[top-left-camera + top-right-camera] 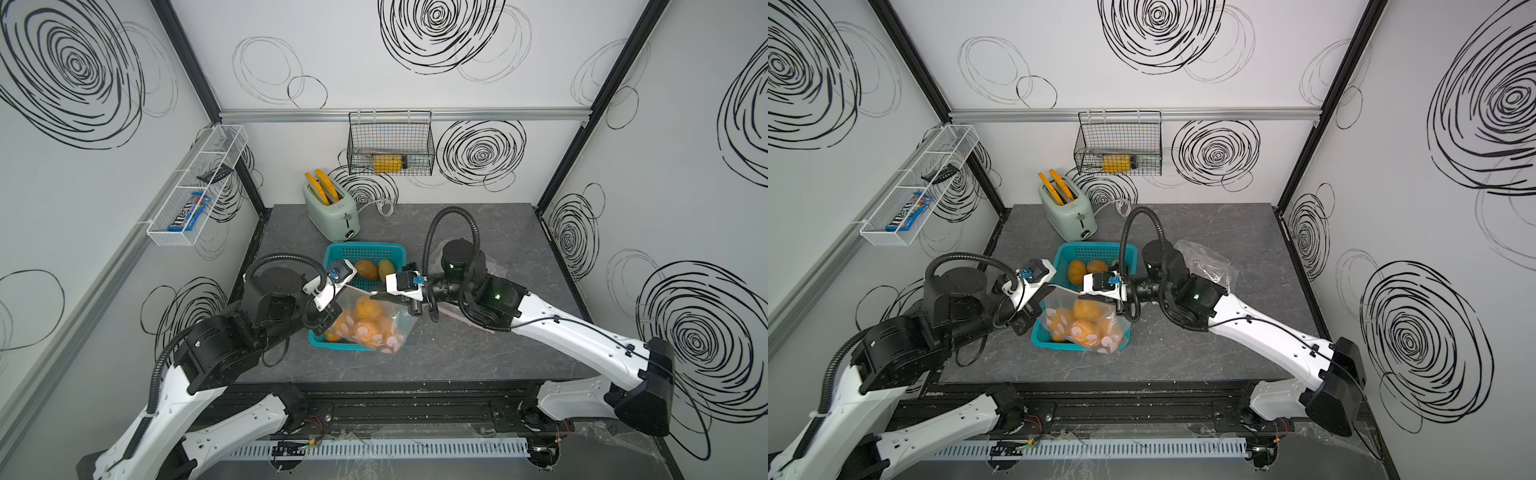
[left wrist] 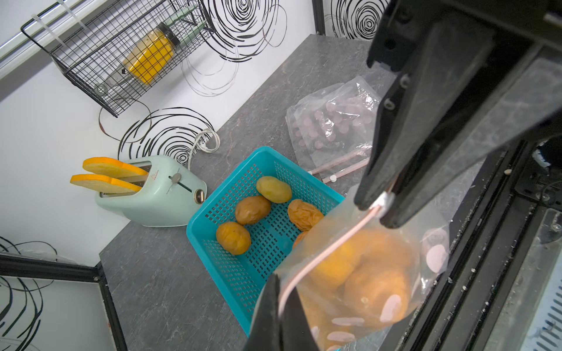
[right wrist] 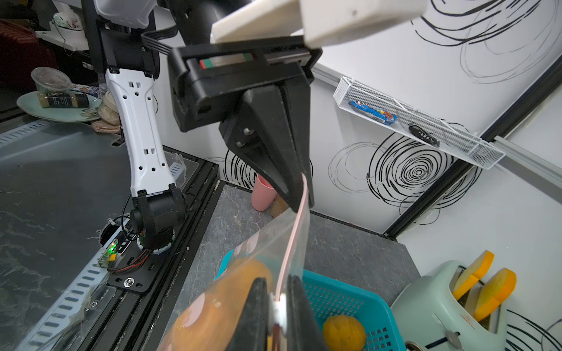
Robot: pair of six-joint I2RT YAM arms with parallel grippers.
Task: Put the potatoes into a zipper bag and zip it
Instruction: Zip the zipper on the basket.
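A clear zipper bag (image 1: 368, 326) (image 1: 1086, 326) holding several orange-brown potatoes (image 2: 377, 288) hangs over the near end of a teal basket (image 1: 361, 249). My left gripper (image 2: 284, 307) (image 1: 326, 322) is shut on one end of the bag's pink zip strip (image 3: 292, 237). At the strip's other end my right gripper (image 3: 278, 301) (image 1: 374, 296) is shut on the white slider (image 2: 383, 200). The strip runs taut between the two. Several loose potatoes (image 2: 252, 209) (image 1: 366, 269) lie in the basket (image 2: 243, 273), one of them paler yellow-green (image 2: 273, 189).
A mint toaster (image 1: 331, 212) with two orange toast slices stands behind the basket. A second, crumpled zipper bag (image 2: 331, 127) lies on the grey table right of the basket. A black wire basket (image 1: 390, 145) and a white wire shelf (image 1: 195, 187) hang on the walls.
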